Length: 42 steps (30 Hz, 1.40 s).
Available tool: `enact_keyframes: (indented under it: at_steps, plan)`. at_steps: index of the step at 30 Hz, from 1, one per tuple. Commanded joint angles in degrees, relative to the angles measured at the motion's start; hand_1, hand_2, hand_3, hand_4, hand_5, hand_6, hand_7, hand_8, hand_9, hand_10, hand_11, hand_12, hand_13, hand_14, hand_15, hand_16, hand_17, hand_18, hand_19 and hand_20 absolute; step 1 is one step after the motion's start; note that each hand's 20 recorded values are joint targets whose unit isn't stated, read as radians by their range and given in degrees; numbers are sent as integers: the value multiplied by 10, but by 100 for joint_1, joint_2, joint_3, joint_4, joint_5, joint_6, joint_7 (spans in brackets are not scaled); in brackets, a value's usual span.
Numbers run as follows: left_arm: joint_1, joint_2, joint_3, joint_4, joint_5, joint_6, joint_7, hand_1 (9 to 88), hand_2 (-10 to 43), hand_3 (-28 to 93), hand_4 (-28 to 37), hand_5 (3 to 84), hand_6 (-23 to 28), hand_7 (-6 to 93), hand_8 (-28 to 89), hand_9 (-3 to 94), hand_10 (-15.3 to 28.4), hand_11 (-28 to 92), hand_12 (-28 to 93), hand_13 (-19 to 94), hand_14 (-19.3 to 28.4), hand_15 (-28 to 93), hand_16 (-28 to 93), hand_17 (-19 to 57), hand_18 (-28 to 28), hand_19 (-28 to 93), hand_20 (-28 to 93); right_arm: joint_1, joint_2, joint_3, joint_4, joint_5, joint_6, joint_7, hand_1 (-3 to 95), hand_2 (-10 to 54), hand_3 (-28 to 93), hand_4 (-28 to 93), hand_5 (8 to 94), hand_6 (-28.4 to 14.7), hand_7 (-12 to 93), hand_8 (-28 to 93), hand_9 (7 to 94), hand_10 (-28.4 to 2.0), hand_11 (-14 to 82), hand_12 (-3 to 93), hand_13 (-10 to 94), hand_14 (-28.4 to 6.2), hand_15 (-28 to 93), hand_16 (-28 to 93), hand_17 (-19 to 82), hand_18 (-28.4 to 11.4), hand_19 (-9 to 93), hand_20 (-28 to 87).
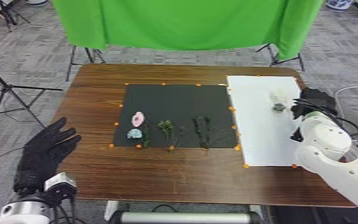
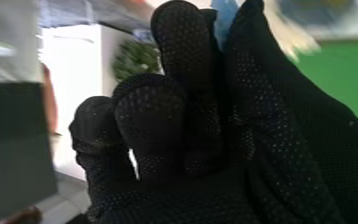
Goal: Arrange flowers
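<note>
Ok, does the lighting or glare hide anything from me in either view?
Head view: light is fairly even, but the dark stems sink into the black mat, and the pale flower-like piece nearly melts into the white sheet. Right wrist view: a bright area beside the right hand is washed out, against the very dark glove.

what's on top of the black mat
On the black mat lie a pink flower, a pale blue one, a green sprig and darker sprigs; whatever they cover can't be seen.
</note>
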Motion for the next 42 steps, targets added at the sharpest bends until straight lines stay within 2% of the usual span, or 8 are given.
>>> enact_keyframes:
  at_steps: [1, 6, 10, 16, 23, 31, 40, 42]
  plan:
    - [162, -13, -87, -52, -21, 85, -14, 253, 90, 807, -206, 362, 101, 151, -106, 347, 207, 304, 87, 256, 266, 503, -106, -78, 229, 632, -77, 675, -731, -61, -709, -426, -133, -864, 540, -95, 803, -283, 834, -3, 245, 2, 921, -80, 204, 329, 779, -69, 741, 166, 378, -254, 932, 486]
    - [169, 3, -112, -58, -28, 94, -7, 254, 91, 806, -207, 362, 101, 150, -106, 347, 207, 304, 86, 256, 266, 503, -106, -78, 228, 632, -77, 1272, -1501, -557, -783, -320, -352, -1419, 539, -95, 804, -283, 833, -2, 244, 5, 921, -80, 205, 330, 778, -69, 742, 168, 377, -254, 932, 488]
    - [103, 11, -111, -44, 3, 35, -99, 253, 91, 807, -207, 362, 101, 150, -106, 347, 207, 304, 86, 255, 266, 503, -106, -78, 229, 634, -77, 1609, -2106, -992, -587, -261, -369, -1622, 539, -95, 803, -283, 832, -3, 245, 5, 918, -81, 209, 331, 776, -69, 743, 170, 374, -251, 932, 490]
    - [39, 22, -190, -20, 29, -11, -165, 253, 91, 806, -207, 362, 101, 150, -106, 347, 207, 305, 86, 255, 266, 503, -106, -78, 230, 634, -78, 2016, -2651, -1822, -252, -398, -217, -1716, 538, -95, 804, -283, 830, -1, 248, 5, 916, -81, 212, 330, 772, -70, 747, 172, 369, -248, 932, 493]
    - [-92, 47, -233, 40, 48, -116, -236, 253, 91, 806, -207, 361, 100, 151, -106, 347, 208, 305, 86, 256, 266, 503, -106, -78, 229, 634, -79, 1963, -3263, -2118, 207, -416, -421, -1695, 536, -95, 806, -283, 827, 0, 252, 2, 913, -81, 216, 332, 765, -72, 752, 174, 364, -245, 932, 493]
    - [-307, 94, -186, 137, 71, -241, -270, 252, 91, 806, -207, 362, 101, 152, -107, 347, 208, 306, 86, 255, 266, 504, -107, -78, 229, 633, -79, 2010, -3557, -2452, 651, -337, -605, -1558, 531, -95, 810, -283, 820, 2, 257, 0, 905, -84, 217, 335, 752, -75, 757, 174, 356, -242, 932, 490]
    - [-383, 115, -78, 185, 52, -238, -236, 253, 92, 806, -208, 362, 101, 150, -106, 347, 208, 305, 86, 255, 267, 504, -106, -78, 229, 634, -79, 1963, -3665, -2623, 990, -393, -819, -1414, 527, -95, 815, -283, 805, 2, 268, -10, 892, -91, 216, 336, 735, -79, 766, 170, 342, -239, 932, 482]
    - [-408, 103, -52, 197, 63, -318, -281, 252, 92, 806, -207, 362, 101, 150, -106, 347, 208, 304, 86, 255, 267, 504, -106, -78, 229, 633, -79, 2014, -3676, -2672, 1055, -336, -838, -1347, 527, -95, 815, -283, 804, 3, 269, -12, 891, -92, 218, 335, 734, -78, 766, 169, 341, -239, 932, 481]
